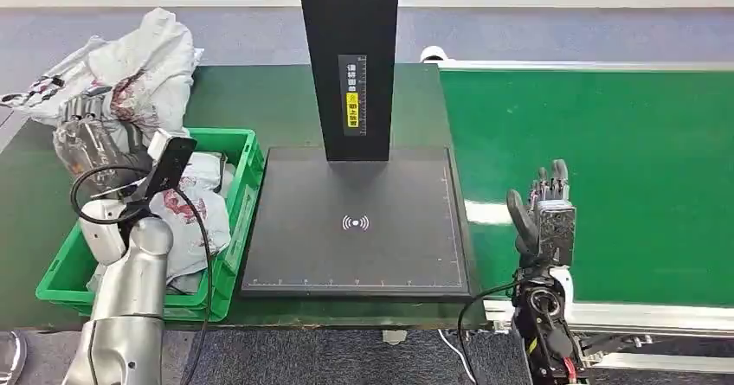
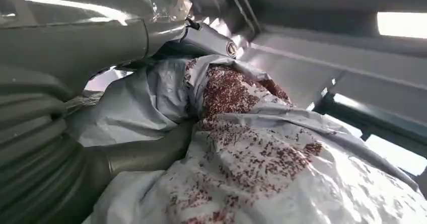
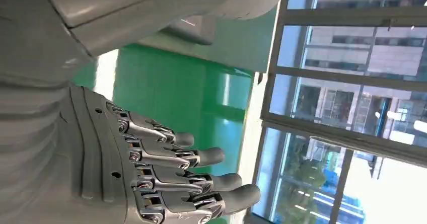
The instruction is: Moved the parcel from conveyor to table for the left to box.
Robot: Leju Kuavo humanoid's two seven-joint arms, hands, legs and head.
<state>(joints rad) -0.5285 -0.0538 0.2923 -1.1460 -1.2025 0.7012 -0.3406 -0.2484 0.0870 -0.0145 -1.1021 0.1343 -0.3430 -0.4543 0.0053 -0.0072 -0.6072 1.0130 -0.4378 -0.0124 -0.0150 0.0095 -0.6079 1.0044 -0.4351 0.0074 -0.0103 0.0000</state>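
Starting at your left, the left hand grips a crumpled white plastic parcel with red print, lifted above the green plastic crate (which looks to hold other bags). Boxing seems nearly done; release remains. The right hand, fingers apart and holding nothing, hovers over the bare green conveyor belt.

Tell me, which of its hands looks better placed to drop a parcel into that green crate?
The left, probably. Its left hand already grips a white parcel above the green crate. The right hand holds nothing, fingers apart, over the green conveyor on the far side of the black scanner plate.
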